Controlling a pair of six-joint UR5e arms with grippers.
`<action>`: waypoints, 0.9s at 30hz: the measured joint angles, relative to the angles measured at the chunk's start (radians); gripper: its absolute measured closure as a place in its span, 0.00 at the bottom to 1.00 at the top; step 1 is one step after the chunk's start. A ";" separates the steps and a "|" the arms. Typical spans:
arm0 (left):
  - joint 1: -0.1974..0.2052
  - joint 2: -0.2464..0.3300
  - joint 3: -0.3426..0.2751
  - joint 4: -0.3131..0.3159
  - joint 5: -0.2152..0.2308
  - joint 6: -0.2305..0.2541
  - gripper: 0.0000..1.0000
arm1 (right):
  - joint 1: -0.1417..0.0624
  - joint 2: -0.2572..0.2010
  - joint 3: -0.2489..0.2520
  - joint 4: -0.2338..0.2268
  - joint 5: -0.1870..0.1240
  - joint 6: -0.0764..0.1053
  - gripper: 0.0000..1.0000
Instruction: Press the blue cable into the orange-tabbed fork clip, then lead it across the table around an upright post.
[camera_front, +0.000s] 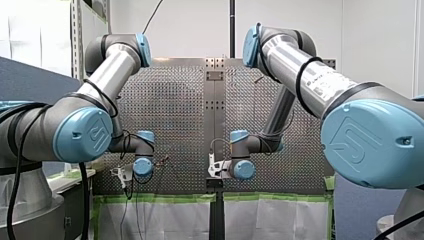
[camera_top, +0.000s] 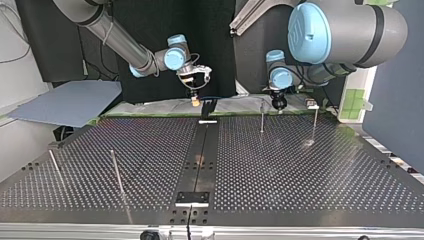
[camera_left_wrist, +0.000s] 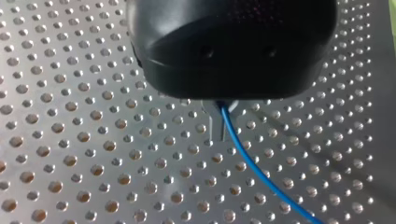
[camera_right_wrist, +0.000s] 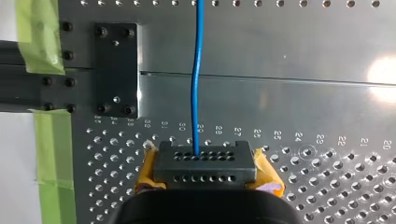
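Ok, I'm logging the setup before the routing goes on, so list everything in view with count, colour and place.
blue cable: one, blue, runs from the black block ahead over the table
black block: one, black with rows of holes, between yellow pads
thin posts: four, metal, two at the top view's right, two at its left
small black pieces: two, one at each end of the centre strip
centre strip: one, black, down the table's middle
perforated table: one, metal
green tape: several strips, along the table's edge
grey-blue sheets: two, one on each side of the table
my right gripper: shut on the black block
my left gripper: black, shut on the blue cable
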 joint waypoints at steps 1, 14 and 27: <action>0.002 0.000 0.000 -0.001 0.000 -0.003 1.00 | -0.002 0.000 -0.007 0.006 0.000 0.000 1.00; 0.025 0.001 0.027 -0.038 0.029 -0.030 1.00 | -0.042 0.001 -0.065 0.041 -0.003 0.004 1.00; 0.032 0.000 0.080 -0.076 0.063 -0.034 1.00 | -0.076 0.003 -0.094 0.062 -0.004 0.004 1.00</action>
